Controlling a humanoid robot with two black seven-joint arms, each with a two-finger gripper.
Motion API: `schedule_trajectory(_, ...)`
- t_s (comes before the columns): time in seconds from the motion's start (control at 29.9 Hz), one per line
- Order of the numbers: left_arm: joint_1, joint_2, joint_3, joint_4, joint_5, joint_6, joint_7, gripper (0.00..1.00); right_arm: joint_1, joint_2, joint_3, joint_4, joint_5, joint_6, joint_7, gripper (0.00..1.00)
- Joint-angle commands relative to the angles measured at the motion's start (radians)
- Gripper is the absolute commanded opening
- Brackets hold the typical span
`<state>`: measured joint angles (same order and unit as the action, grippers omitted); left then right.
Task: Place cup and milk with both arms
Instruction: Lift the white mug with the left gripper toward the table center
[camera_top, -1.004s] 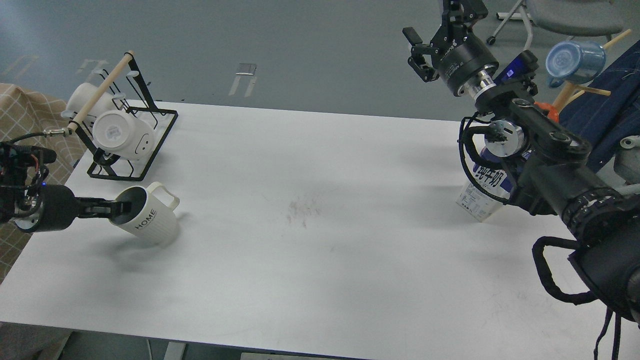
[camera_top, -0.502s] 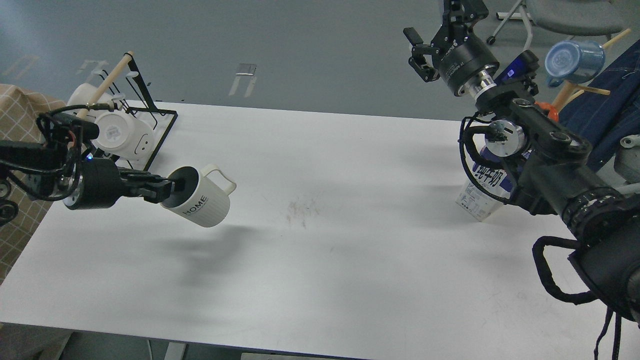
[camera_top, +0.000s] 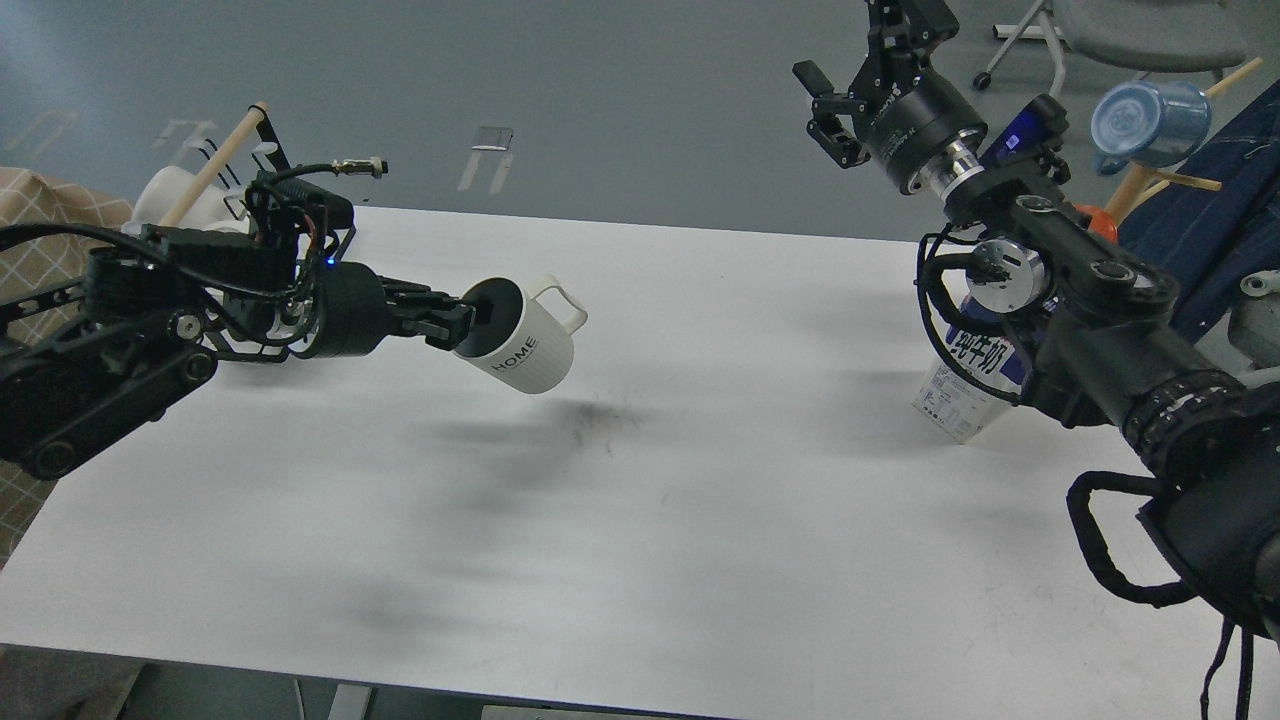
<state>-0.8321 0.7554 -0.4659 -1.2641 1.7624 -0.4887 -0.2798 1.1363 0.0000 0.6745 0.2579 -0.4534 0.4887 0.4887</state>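
Note:
A white ribbed cup (camera_top: 525, 350) marked HOME hangs tilted in the air above the white table (camera_top: 640, 520), left of centre. My left gripper (camera_top: 468, 325) is shut on its rim, one finger inside the mouth. A blue and white milk carton (camera_top: 962, 385) stands on the table at the right edge, partly hidden behind my right arm. My right gripper (camera_top: 822, 108) is open and empty, raised high beyond the table's back edge, well above and left of the carton.
A black wire rack (camera_top: 268, 160) with a wooden dowel and white mugs (camera_top: 165, 195) stands at the back left, partly hidden by my left arm. A blue cup (camera_top: 1150, 120) hangs on a wooden stand at the far right. A dark scuff (camera_top: 600, 415) marks the table centre.
My left gripper has lifted the white cup off the table and carried it right, towards the centre. My right gripper has stayed almost in place. The milk carton has not moved.

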Motion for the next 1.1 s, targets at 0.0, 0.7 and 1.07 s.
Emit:
schedule_trajectory(0.0, -0.01, -0.04, 0.024, 0.011, 0.006, 0.0, 0.017, 0.0, 0.008, 0.0, 0.002, -0.002, 0.002, 0.0, 0.0, 1.0)
schedule_trajectory(0.7, -0.202, -0.235, 0.325, 0.126, 0.043, 0.0, 0.039, 0.0, 0.025, 0.0, 0.004, -0.005, 0.002, 0.0, 0.0, 1.0)
schedule_trajectory(1.07, -0.239, -0.24, 0.394, 0.181, 0.042, 0.0, 0.037, 0.0, 0.028, 0.0, 0.005, -0.005, 0.002, 0.0, 0.0, 1.0)
